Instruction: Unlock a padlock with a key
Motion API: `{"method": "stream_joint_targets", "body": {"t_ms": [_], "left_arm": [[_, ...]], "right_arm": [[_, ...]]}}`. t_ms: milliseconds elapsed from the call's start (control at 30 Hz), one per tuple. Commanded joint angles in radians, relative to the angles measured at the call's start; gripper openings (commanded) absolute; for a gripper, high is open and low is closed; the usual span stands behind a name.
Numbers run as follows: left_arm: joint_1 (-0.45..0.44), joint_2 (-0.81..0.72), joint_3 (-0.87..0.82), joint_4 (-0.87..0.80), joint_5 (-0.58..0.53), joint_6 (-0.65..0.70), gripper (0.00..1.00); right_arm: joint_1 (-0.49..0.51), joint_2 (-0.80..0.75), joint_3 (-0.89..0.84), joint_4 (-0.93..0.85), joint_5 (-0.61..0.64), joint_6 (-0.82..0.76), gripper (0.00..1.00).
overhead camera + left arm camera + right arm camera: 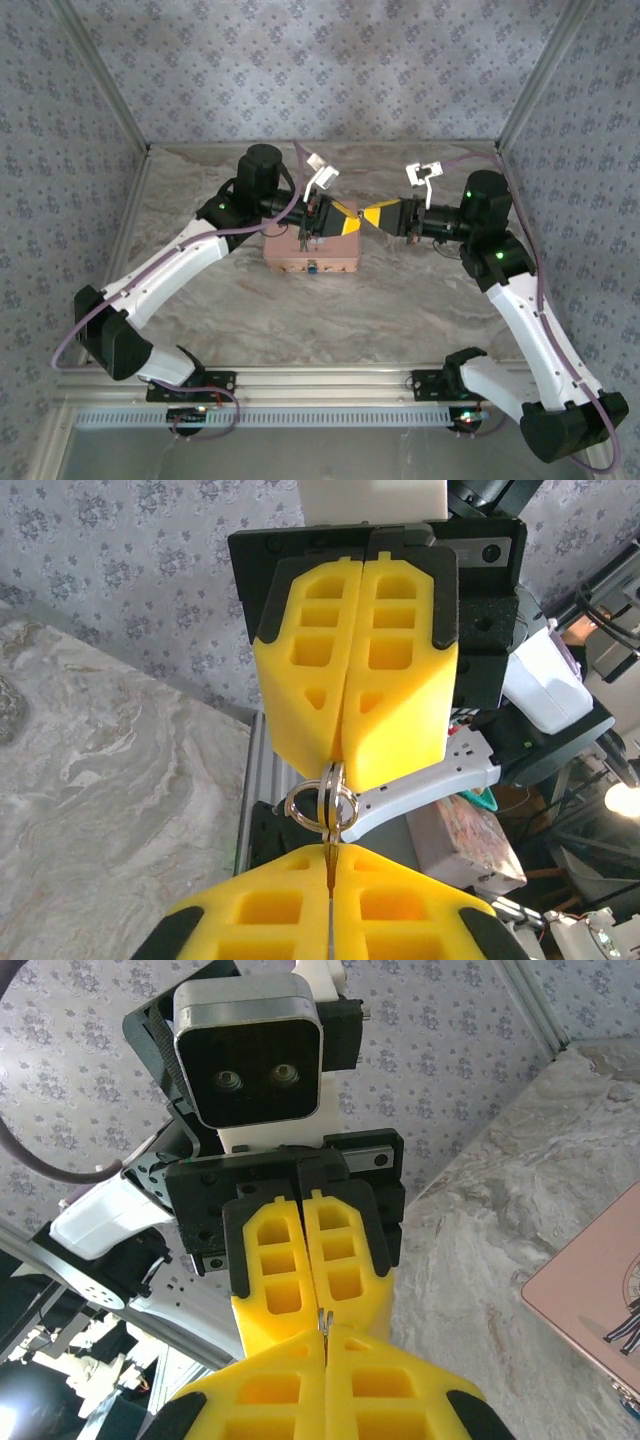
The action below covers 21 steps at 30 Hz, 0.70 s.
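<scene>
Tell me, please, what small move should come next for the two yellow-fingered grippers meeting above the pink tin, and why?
Probably ease the right gripper open: both grippers pinch the small metal key, the right gripper at its silver ring, so the left one would keep hold of the key for the tiny dark padlock.

the tin is sitting near the middle of the table, with the padlock hanging on its near side. the left gripper is reaching in from the left and the right gripper from the right, meeting tip to tip above the tin's far right corner. the key ring is sitting between the two tips, the key running from it into the left gripper's closed fingers.
</scene>
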State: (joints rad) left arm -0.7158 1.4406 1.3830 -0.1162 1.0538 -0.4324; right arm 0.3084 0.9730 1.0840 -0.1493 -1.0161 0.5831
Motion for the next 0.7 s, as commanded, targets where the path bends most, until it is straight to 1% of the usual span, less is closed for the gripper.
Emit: {"method": "stream_joint_targets", "body": {"t_ms": [0,167,300,400,433,500,667], "left_arm": [[-0.005,-0.008,0.037,-0.055,-0.026,0.047,0.02],[0.004,-0.018,0.034,-0.082,-0.056,0.068,0.00],[0.011,-0.027,0.038,-0.102,-0.058,0.083,0.00],[0.011,-0.012,0.074,-0.198,-0.056,0.130,0.00],[0.011,-0.003,0.087,-0.232,-0.045,0.143,0.00],[0.009,0.016,0.105,-0.281,-0.017,0.161,0.00],[-0.015,0.050,0.158,-0.412,0.010,0.234,0.00]], "right_arm": [[0.007,-0.011,0.020,-0.015,0.010,-0.012,0.00],[0.007,-0.014,0.022,-0.051,0.008,-0.036,0.00],[0.005,-0.020,0.031,-0.121,0.000,-0.093,0.01],[-0.010,-0.038,0.036,-0.173,0.026,-0.121,0.31],[-0.016,-0.044,0.036,-0.170,0.035,-0.121,0.38],[-0.017,-0.045,0.046,-0.168,0.036,-0.124,0.46],[-0.003,-0.023,0.065,-0.167,0.025,-0.124,0.56]]}}
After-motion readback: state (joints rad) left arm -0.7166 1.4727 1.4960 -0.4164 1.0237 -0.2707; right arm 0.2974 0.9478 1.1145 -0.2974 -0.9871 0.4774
